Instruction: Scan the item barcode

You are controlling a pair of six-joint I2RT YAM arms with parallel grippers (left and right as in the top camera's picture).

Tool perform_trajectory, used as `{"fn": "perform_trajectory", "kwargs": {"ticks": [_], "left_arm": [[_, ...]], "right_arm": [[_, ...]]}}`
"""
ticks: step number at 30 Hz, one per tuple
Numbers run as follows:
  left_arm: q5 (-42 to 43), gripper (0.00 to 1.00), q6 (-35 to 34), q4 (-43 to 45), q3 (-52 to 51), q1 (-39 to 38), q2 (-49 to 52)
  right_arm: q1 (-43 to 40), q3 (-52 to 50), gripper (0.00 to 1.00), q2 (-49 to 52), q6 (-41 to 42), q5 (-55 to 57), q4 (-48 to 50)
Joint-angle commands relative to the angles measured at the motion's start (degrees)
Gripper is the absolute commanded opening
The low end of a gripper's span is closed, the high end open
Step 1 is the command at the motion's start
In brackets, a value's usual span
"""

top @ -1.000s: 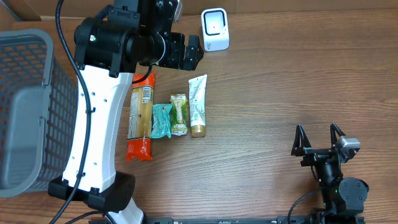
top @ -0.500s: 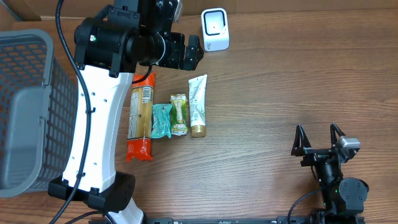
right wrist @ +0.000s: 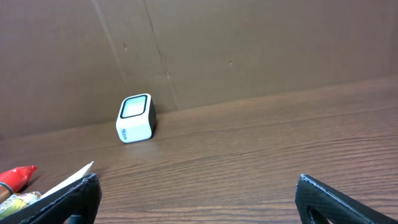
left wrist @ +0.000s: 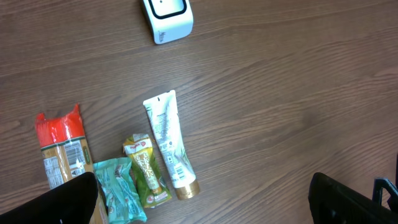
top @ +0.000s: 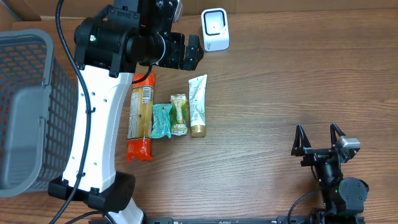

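Four items lie in a row on the wooden table: a white tube (top: pixel 198 104) (left wrist: pixel 169 142), a green packet (top: pixel 179 114) (left wrist: pixel 147 179), a teal packet (top: pixel 161 121) (left wrist: pixel 117 198) and a long orange-red package (top: pixel 140 116) (left wrist: pixel 61 155). The white barcode scanner (top: pixel 215 29) (left wrist: pixel 166 18) (right wrist: pixel 135 118) stands at the back. My left gripper (top: pixel 196 53) (left wrist: pixel 205 208) hangs open high above the items, holding nothing. At the front right, far from the items, my right gripper (top: pixel 316 132) (right wrist: pixel 199 199) rests open and empty.
A grey mesh basket (top: pixel 25 112) fills the left edge of the table. A brown cardboard wall (right wrist: pixel 249 50) runs behind the scanner. The left arm's white base (top: pixel 93 180) stands at the front left.
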Motion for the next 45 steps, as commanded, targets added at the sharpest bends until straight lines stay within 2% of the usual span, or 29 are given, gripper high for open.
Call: {"fn": "perform_trajectory", "kwargs": {"ticks": [1, 20, 29, 30, 31, 32, 34, 38, 42, 45], "left_arm": [[-0.6, 1.00, -0.1, 0.1, -0.3, -0.2, 0.3], [-0.6, 1.00, -0.2, 0.1, -0.3, -0.2, 0.3], [2.5, 1.00, -0.2, 0.3, -0.3, -0.2, 0.3], [2.5, 0.97, -0.2, 0.0, -0.3, -0.2, 0.3], [2.4, 0.88, -0.2, -0.1, -0.3, -0.2, 0.3], [2.2, 0.71, -0.7, -0.2, -0.3, -0.2, 0.3], [-0.3, 0.54, -3.6, -0.2, -0.3, -0.2, 0.3], [-5.4, 0.52, -8.0, -0.7, -0.3, -0.2, 0.3], [-6.8, 0.54, -8.2, -1.4, -0.3, -0.2, 0.2], [-7.3, 0.65, -6.4, -2.1, 0.4, -0.2, -0.1]], "right_arm": [[0.3, -0.6, 1.00, -0.4, -0.3, -0.3, 0.2], [0.3, -0.6, 1.00, -0.4, -0.3, -0.3, 0.2], [0.3, -0.6, 1.00, -0.4, -0.3, -0.3, 0.2], [0.3, -0.6, 1.00, -0.4, -0.3, -0.3, 0.2], [0.3, -0.6, 1.00, -0.4, -0.3, -0.3, 0.2], [0.3, -0.6, 1.00, -0.4, -0.3, -0.3, 0.2], [0.3, -0.6, 1.00, -0.4, -0.3, -0.3, 0.2], [0.3, -0.6, 1.00, -0.4, -0.3, -0.3, 0.2], [0.3, -0.6, 1.00, -0.4, -0.3, -0.3, 0.2], [0.3, -0.6, 1.00, -0.4, -0.3, -0.3, 0.2]]}}
